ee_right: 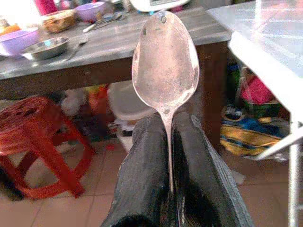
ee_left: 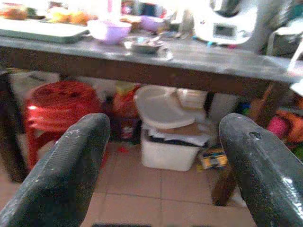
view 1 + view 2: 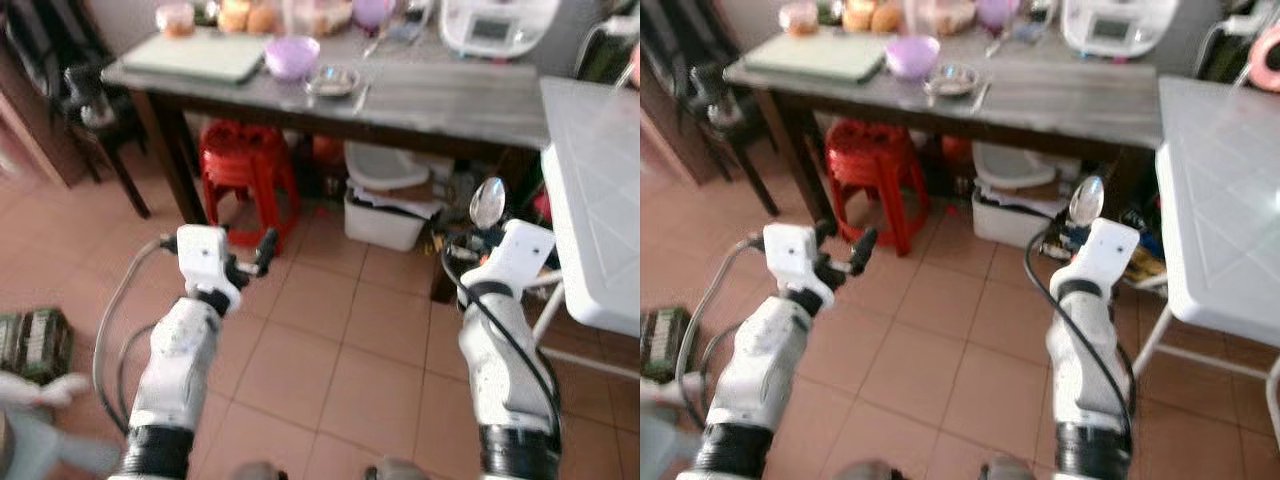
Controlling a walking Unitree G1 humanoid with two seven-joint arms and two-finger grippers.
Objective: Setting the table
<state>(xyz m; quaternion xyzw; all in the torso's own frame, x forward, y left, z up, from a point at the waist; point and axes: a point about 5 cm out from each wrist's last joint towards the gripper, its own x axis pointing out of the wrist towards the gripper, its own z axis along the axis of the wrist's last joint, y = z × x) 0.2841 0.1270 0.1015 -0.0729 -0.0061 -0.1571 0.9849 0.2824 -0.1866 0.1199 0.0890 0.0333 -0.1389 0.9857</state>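
Pinching spoon (image 1: 165,71), right pincer (image 1: 169,161); left pincer (image 2: 161,156) gapes.

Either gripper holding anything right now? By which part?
The right gripper holds a spoon by its handle, pinched between the fingers, bowl pointing up. The left gripper is open and holds nothing.

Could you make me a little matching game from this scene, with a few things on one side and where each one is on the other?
Things:
1. spoon
2. red stool
3. purple bowl
4. white bin

Places:
A. on top of the dark table
B. pinched in the right tool, bowl end up
C. on the floor under the dark table, toward its right
D. on the floor under the dark table, toward its left

Pairs: 1-B, 2-D, 3-A, 4-C
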